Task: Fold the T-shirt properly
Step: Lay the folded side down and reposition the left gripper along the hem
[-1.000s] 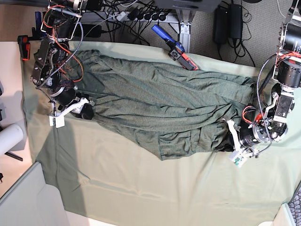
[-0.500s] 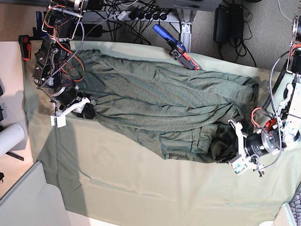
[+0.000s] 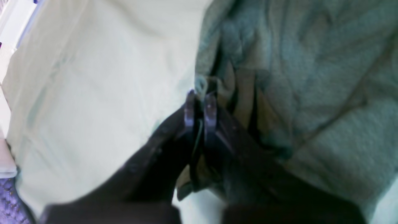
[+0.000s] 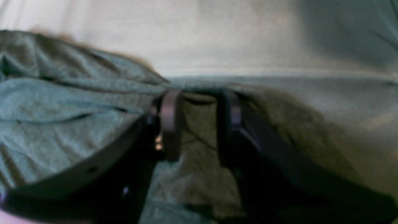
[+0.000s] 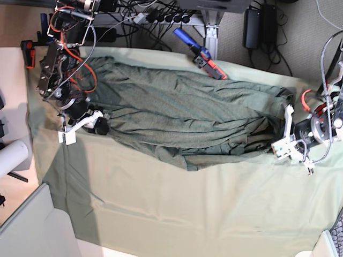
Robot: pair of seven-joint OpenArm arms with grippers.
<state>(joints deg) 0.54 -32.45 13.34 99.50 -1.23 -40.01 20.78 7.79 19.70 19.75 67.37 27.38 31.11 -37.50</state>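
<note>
Base view: the T-shirt [image 5: 182, 115] lies spread lengthwise and wrinkled across the pale green table cloth [image 5: 177, 209], reaching from the right gripper [image 5: 88, 122] at one end to the left gripper [image 5: 278, 140] at the other. A blue and red tool [image 5: 199, 53] rests on the cloth just beyond the shirt's far edge.

Left wrist view: the left gripper [image 3: 199, 99] has its jaws pressed almost together, pinching a thin bunched edge of the T-shirt [image 3: 311, 77]; the fabric fans out to one side of the jaws, with bare table cloth [image 3: 93, 77] on the other.

Right wrist view: the right gripper [image 4: 199, 121] has its jaws spread, standing on either side of a fold of the T-shirt [image 4: 62, 102] at the shirt's border; whether the fingers [image 4: 171, 121] press the fabric cannot be told.
</note>
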